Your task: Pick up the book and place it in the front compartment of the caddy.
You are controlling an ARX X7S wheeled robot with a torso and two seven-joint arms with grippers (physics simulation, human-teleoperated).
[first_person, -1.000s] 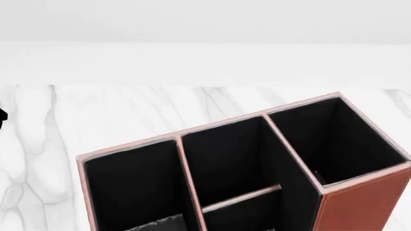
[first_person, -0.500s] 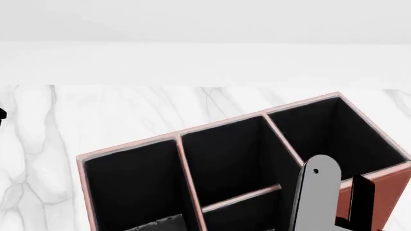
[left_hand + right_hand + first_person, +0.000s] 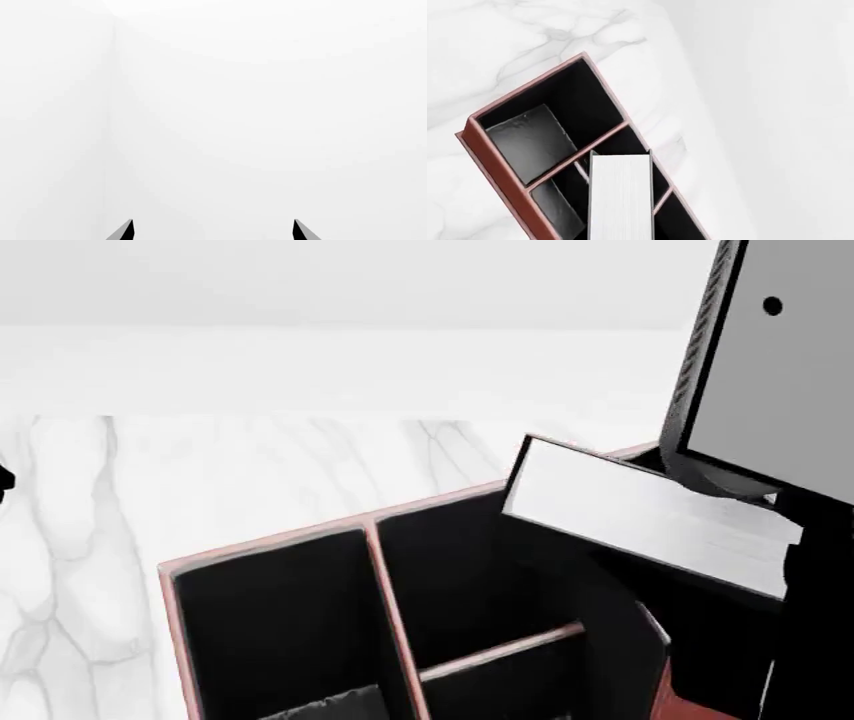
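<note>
Book [image 3: 641, 520] looks thick, stiff, light, best pinched across covers near one end; right gripper apparently grasps it above caddy [image 3: 267, 550]; left gripper [image 3: 212, 232] jaws spread, empty.

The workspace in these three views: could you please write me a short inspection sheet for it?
Surface: white marble-look table, veined grey.
Job's things: the caddy stands on the table, reddish-brown outside, black-lined. The book is held in the air above the caddy, white page edges showing; it is not yet inside any compartment. The front compartment shows nothing inside.
Clutter: nothing seen.
Grippers: the right gripper carries the book; its fingertips are hidden. The left gripper shows two spread finger tips with nothing between them, facing blank white.
Cables: nothing seen.
Surroundings: plain white wall behind the table.
</note>
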